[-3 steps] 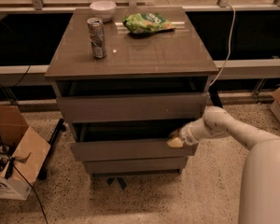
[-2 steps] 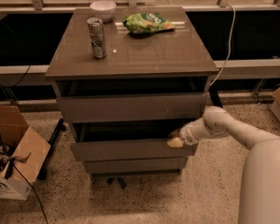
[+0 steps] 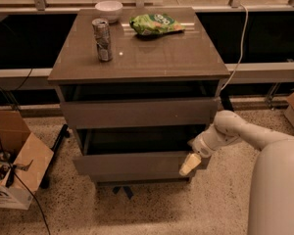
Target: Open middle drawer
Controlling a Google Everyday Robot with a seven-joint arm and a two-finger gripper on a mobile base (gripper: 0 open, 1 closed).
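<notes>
The middle drawer is a wide taupe-grey drawer with a flat handleless front. It stands pulled out from the cabinet, with its dark inside showing above the front. My gripper is at the right end of that drawer front, touching its edge, and the white arm reaches in from the right. The top drawer sits above it and stands slightly out as well. The lowest drawer is mostly hidden under the middle one.
On the cabinet top stand a soda can, a white bowl and a green snack bag. An open cardboard box sits on the floor at the left. A white cable hangs at the right.
The middle drawer front has come a little further out toward the camera, and my gripper has moved with it at its right end.
</notes>
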